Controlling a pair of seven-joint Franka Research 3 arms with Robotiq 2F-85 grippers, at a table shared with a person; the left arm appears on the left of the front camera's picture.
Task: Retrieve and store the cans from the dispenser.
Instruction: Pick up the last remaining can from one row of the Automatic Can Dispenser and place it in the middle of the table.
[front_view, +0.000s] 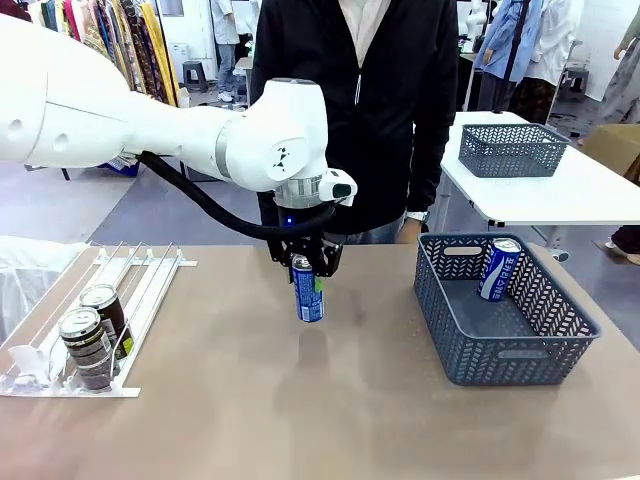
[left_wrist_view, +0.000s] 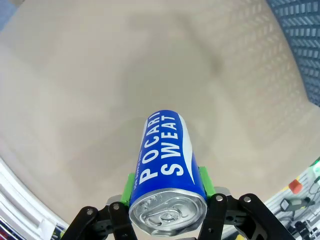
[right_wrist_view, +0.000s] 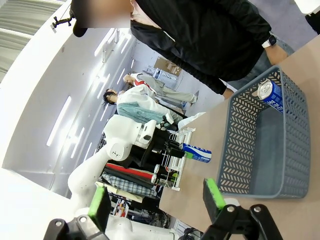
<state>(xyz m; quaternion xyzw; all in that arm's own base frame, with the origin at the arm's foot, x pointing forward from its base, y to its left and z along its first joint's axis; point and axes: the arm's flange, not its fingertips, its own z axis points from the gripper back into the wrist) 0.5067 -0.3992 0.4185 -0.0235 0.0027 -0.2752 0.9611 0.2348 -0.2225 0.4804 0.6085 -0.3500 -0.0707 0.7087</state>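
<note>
Since the slim blue metal can (front_view: 309, 298) is pinched only at its top by the left tool (front_view: 307, 270) mid-frame, slip during transit is risked.

Setting: robotics test hall, shared floor. Evidence: white robot arm (front_view: 270, 140) mounted at a tan bench (front_view: 300, 420); second white bench (front_view: 575, 200) behind it; clothes racks (front_view: 140, 40) along the far side; ceiling strip lights (right_wrist_view: 60, 127) overhead.

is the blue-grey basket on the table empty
No, a blue can leans against the far wall inside the basket.
</note>
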